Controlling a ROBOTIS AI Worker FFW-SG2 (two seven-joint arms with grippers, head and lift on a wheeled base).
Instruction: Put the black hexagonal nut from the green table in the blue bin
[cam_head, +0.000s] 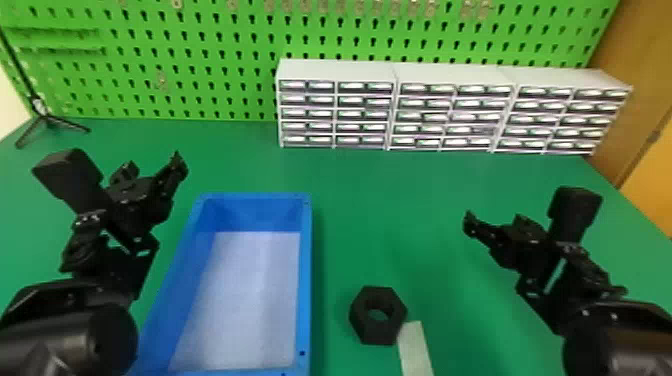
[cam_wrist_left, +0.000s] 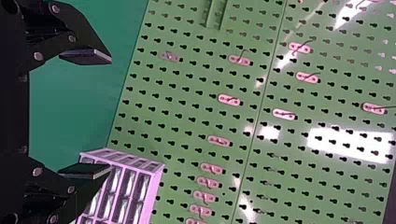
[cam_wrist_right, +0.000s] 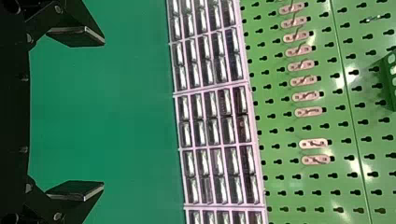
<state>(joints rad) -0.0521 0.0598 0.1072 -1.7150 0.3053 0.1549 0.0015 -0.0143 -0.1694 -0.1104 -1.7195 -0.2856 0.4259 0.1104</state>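
One green table (cam_head: 390, 200) is seen, and behind it one green pegboard (cam_head: 200, 50) is stood upright. Three drawer cabinets (cam_head: 450, 75) are lined up side by side along the foot of the board, each divided into five rows. One blue bin (cam_head: 305, 250) is set on the table, left of centre, with its open top turned up and nothing placed in it.

Two grippers are held raised over the table, well apart from each other: the left gripper (cam_head: 151, 165) to the left of the bin's far end, the right gripper (cam_head: 495, 220) to the right of the bin. On each, the two fingers are spread wide, and nothing is gripped between them. One black stand (cam_head: 42, 114) is placed at the table's far left corner.

One pale strip (cam_head: 415, 350) is laid on the table, and its far end seems to be met by the nut. The one black hexagonal nut (cam_head: 377, 332) is rested on the table, outside the bin, just beside its right wall, and is touched by neither gripper.
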